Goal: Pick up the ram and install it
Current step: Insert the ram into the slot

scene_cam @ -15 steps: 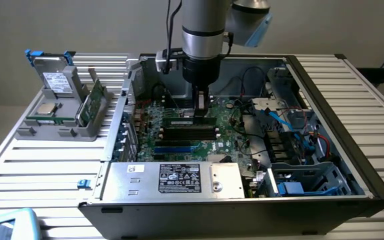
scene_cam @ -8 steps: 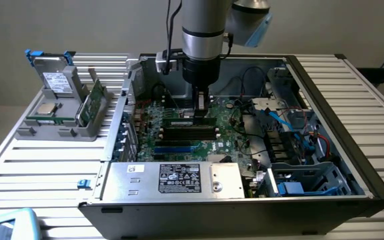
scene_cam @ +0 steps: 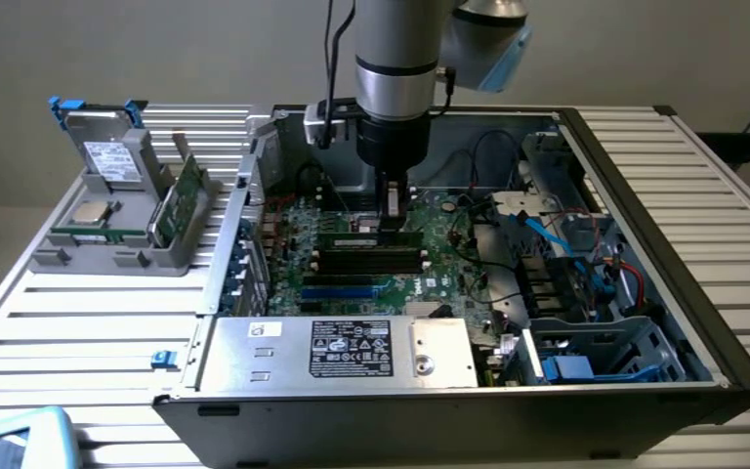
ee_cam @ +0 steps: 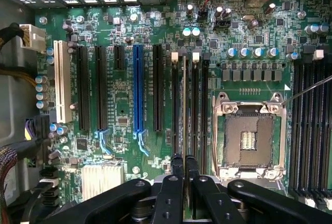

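The ram (ee_cam: pixel 184 105) shows edge-on in the wrist view as a thin pale strip running away from my fingertips. It lies along the black memory slots (ee_cam: pixel 196 105) of the green motherboard (ee_cam: pixel 122 99), between their white end latches. My gripper (ee_cam: pixel 184 157) is shut on the ram's near end. In the exterior view the gripper (scene_cam: pixel 393 220) reaches straight down into the open computer case, and the ram (scene_cam: pixel 355 237) is a green strip just above the black slots (scene_cam: pixel 368 259). I cannot tell whether it is seated in a slot.
The empty processor socket (ee_cam: pixel 248 138) lies beside the slots. A silver power supply (scene_cam: pixel 336 347) and drive cage (scene_cam: pixel 597 352) crowd the case's front, with cables (scene_cam: pixel 545 234) on the exterior view's right. A grey holder (scene_cam: pixel 114 234) on the slatted table holds a drive, a chip and a green board.
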